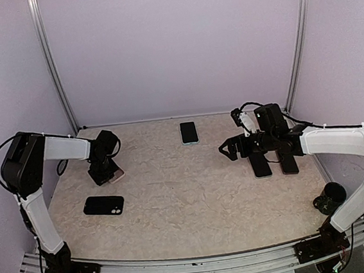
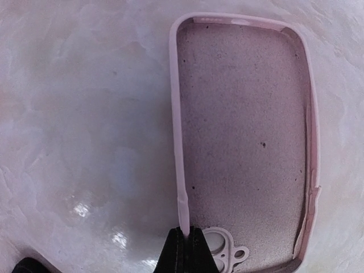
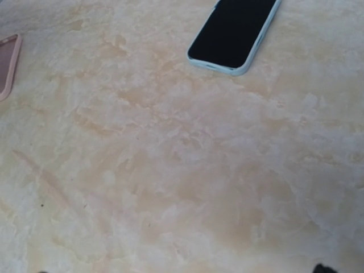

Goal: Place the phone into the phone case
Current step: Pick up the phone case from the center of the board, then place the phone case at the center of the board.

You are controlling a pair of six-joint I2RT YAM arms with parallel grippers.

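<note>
The soft case (image 2: 244, 131) at 9 o'clock is clamped by its rim in the left tool (image 2: 182, 250), while the slick, stiff phone (image 1: 189, 132) at 12 o'clock is judged best taken across its long edges by the parted right tool (image 1: 228, 150).

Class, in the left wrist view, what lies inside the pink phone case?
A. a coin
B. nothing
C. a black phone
B: the pink phone case shows only its bare lining, while the left end effector pinches its rim beside the camera cut-out.
</note>
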